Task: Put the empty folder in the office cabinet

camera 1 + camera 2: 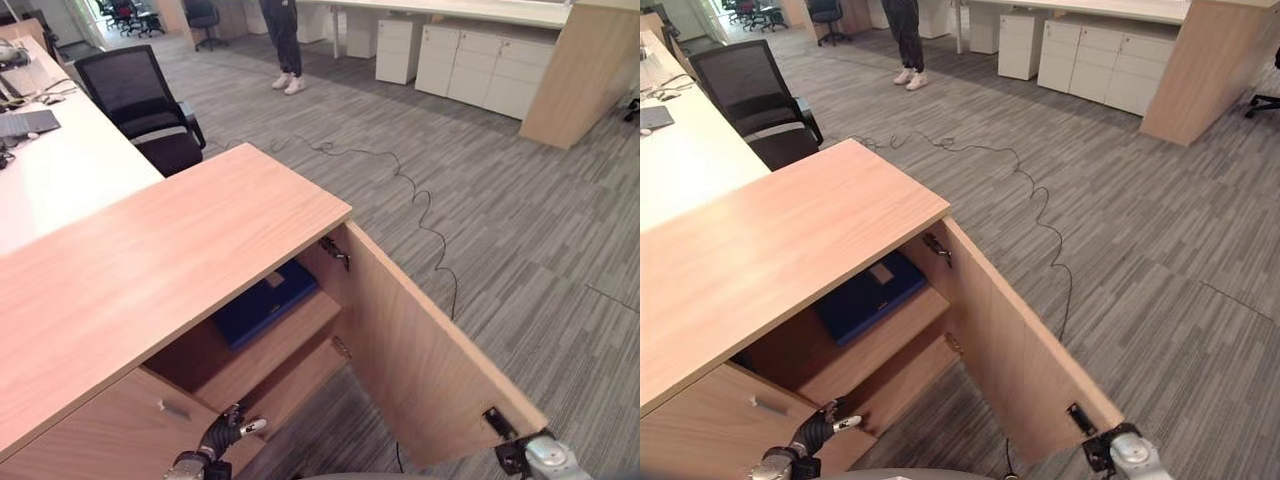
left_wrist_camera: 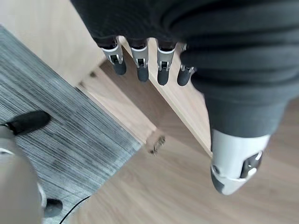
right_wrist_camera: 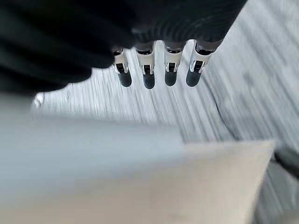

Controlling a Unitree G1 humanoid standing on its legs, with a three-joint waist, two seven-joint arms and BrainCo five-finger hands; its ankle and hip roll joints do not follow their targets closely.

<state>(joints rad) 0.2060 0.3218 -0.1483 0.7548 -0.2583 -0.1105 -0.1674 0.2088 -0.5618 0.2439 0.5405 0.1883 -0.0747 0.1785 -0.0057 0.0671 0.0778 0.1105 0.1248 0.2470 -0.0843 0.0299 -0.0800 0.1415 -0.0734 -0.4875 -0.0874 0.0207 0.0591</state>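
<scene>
While flat on shelf point(image 1: 290, 345), folder point(image 1: 262, 301) lies diagonally.

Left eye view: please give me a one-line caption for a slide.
Blue folder lying on the upper shelf of the wooden cabinet, its door wide open; left hand empty below.

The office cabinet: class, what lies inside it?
Inside the office cabinet, behind its open door, a blue folder lies flat on the upper shelf. The cabinet top hides the shelf's back part.
</scene>
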